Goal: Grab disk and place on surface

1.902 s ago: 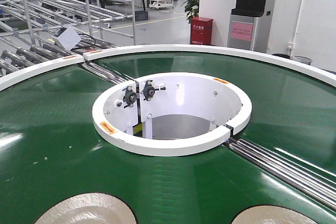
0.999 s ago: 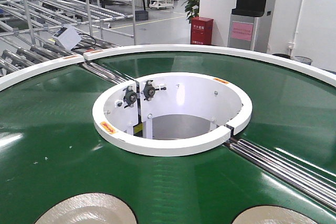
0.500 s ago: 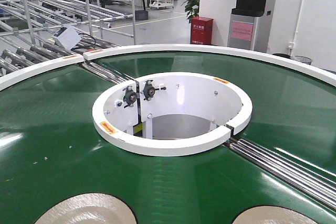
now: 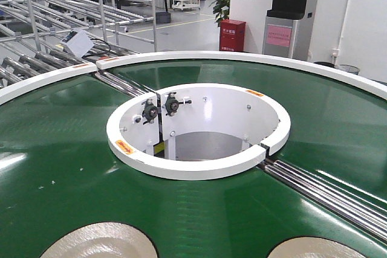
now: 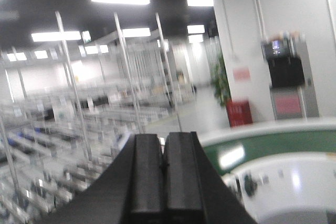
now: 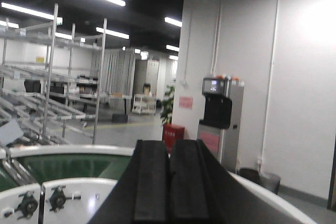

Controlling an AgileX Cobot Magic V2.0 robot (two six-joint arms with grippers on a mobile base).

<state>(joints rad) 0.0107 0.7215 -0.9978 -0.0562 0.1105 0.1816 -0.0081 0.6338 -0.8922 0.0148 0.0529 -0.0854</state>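
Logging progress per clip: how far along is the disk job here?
Nothing looks done: the left disk and right disk lie on the green belt. In hand: nothing; left gripper and right gripper are shut and empty. Left: the whole grab and placement.

Shows left gripper (image 5: 164,145) with jaws pressed together at bottom centre, ahead of blurred metal racks (image 5: 105,103), a green conveyor belt (image 5: 273,148), its white inner ring (image 5: 299,182), a red cabinet (image 5: 239,113) and a dark dispenser (image 5: 286,74).

Green conveyor belt (image 4: 60,149) circles a white hub (image 4: 199,170) — racks (image 4: 72,10) behind.
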